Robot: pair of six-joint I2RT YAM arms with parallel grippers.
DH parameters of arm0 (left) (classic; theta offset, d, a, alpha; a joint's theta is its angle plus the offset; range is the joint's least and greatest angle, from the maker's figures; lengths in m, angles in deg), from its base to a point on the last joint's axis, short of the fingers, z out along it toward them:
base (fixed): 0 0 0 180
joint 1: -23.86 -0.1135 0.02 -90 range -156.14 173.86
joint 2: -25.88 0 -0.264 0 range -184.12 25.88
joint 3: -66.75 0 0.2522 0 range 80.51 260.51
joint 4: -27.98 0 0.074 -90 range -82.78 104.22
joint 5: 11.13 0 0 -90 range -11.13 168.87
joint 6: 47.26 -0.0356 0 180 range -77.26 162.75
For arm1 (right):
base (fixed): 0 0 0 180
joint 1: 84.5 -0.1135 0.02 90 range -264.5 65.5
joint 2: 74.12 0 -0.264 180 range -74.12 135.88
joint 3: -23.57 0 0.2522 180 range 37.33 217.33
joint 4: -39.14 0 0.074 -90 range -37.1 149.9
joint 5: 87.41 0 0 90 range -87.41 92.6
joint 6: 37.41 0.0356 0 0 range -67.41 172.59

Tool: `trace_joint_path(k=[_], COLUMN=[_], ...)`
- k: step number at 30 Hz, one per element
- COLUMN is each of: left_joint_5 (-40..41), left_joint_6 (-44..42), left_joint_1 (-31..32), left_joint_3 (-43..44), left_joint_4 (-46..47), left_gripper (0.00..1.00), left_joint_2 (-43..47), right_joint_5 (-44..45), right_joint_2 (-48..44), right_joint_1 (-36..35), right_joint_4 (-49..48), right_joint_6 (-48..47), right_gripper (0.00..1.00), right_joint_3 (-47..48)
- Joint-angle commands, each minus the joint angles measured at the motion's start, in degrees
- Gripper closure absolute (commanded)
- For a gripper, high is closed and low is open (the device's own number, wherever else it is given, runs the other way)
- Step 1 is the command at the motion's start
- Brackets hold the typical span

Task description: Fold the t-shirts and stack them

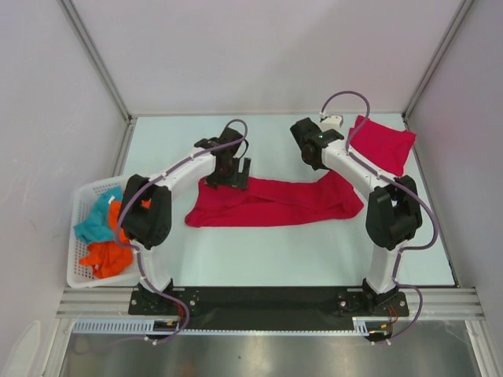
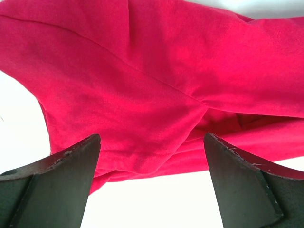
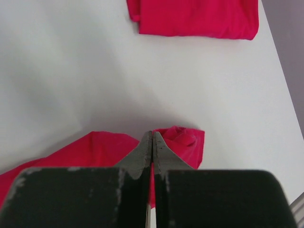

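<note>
A crimson t-shirt (image 1: 271,202) lies bunched in a long band across the middle of the table. My left gripper (image 1: 234,174) hangs open over its left part, and the left wrist view shows the fingers (image 2: 76,166) wide apart just above the cloth (image 2: 142,85). My right gripper (image 1: 316,157) is at the shirt's right end. In the right wrist view it (image 3: 152,134) is shut, with nothing between the jaws. A second t-shirt (image 1: 383,144) lies folded at the back right and also shows in the right wrist view (image 3: 194,19).
A white basket (image 1: 85,196) at the left table edge holds teal (image 1: 98,222) and orange (image 1: 108,255) clothes. Grey walls enclose the table on three sides. The black base rail (image 1: 267,302) runs along the near edge.
</note>
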Motion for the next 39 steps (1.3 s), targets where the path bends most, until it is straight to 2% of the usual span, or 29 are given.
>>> trace_joint_path(k=[1, 7, 17, 33, 39], left_joint_5=[-0.51, -0.33, -0.33, -1.39, -0.25], left_joint_6=[0.4, 0.4, 0.22, 0.93, 3.47], left_joint_1=[-0.01, -0.1, -0.28, 0.16, 7.97], left_joint_3=[-1.01, -2.24, -3.47, -6.54, -8.13], left_joint_4=[1.59, 1.68, 2.03, 2.99, 5.72], left_gripper=[0.05, 0.05, 0.04, 0.05, 0.06], left_joint_2=[5.28, 7.13, 7.83, 10.38, 10.56], right_joint_5=[3.78, 4.66, 4.57, 5.18, 4.31], right_joint_2=[-0.81, 2.36, 1.83, 3.24, 4.55], right_joint_1=[-3.11, -5.84, -4.26, -5.5, -4.44], right_joint_4=[4.83, 8.34, 7.29, 8.17, 6.5], right_joint_6=[3.17, 5.63, 7.74, 8.44, 6.86], right_gripper=[1.0, 1.0, 1.0, 1.0, 1.0], right_joint_3=[4.81, 9.3, 4.03, 6.49, 7.81])
